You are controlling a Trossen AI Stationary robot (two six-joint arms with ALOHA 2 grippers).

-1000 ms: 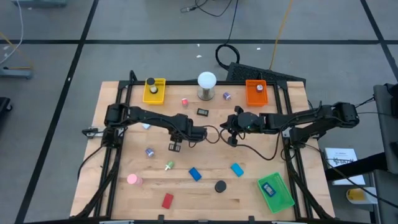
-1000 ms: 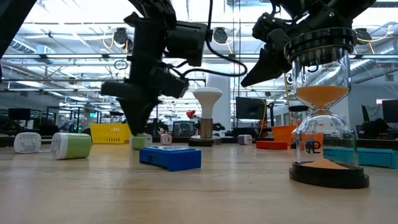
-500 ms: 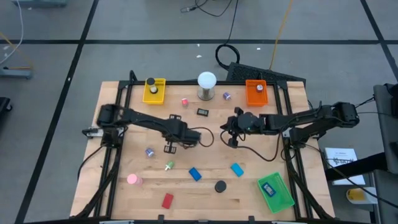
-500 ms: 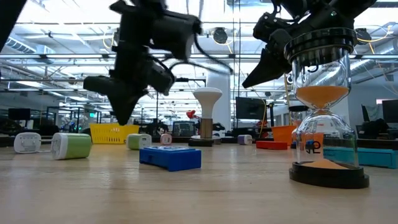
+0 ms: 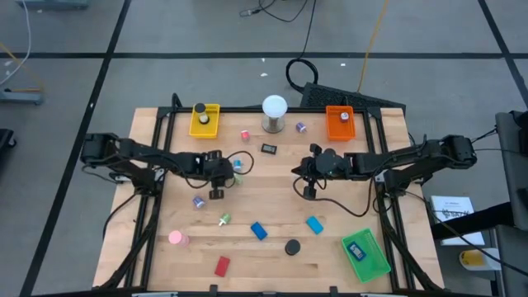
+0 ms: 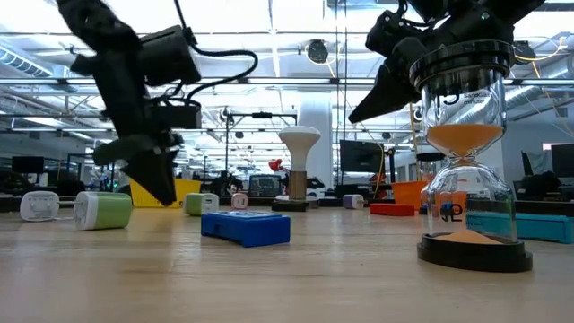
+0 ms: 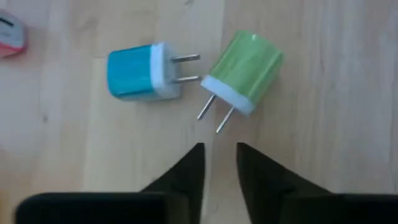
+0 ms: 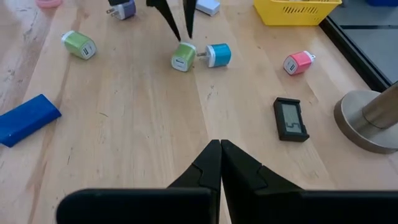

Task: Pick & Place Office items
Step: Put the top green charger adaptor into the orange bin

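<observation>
- Fingers on my left gripper (image 7: 217, 163) stood a little apart with a thin gap between them, and I saw nothing held in them.
- My left gripper (image 5: 216, 192) hung over the left middle of the counter (image 5: 272, 260), just beside two little plug blocks.
- From the left wrist, I saw a blue plug block (image 7: 144, 71) and a green plug block (image 7: 244, 70) lying on the wood, with their metal prongs pointing toward each other.
- Both plug blocks lay just past my left finger tips, not touching them.
- Fingers on my right gripper (image 8: 219, 163) were pressed tight together and had nothing in them.
- My right gripper (image 5: 308, 192) hung over the middle of the counter, well apart from the left one.
- Near the front edge lay a pink round piece (image 5: 175, 238), a red flat block (image 5: 222, 266), a blue flat block (image 5: 259, 231) and a black round piece (image 5: 292, 247).
- At the back I saw a yellow tray (image 5: 205, 120), an orange tray (image 5: 340, 122) and a white ball on a metal base (image 5: 274, 112).
- A green tray (image 5: 365, 255) sat at the front right corner.
</observation>
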